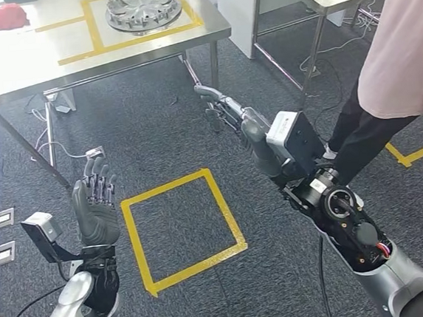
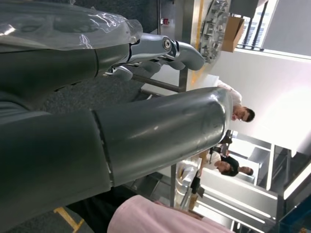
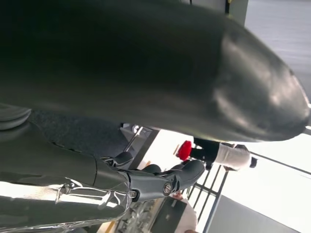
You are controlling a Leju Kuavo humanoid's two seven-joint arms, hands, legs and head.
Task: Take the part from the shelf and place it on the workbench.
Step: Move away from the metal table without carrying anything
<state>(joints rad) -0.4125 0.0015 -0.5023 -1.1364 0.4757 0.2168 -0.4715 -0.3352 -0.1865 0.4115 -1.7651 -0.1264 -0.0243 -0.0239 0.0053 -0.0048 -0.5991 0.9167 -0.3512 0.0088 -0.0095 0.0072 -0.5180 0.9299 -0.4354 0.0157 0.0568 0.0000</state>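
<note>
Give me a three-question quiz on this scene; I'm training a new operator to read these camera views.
1. True or false: the round metal part lies inside a yellow tape outline on the workbench.
2. What does the left hand hold? A) the part B) a red cloth C) nothing
3. Fill in: the yellow tape square on the floor lies between the two ____.

Key: 1 true. 2 C, its fingers are spread. 3 hands; the right hand is also empty.
</note>
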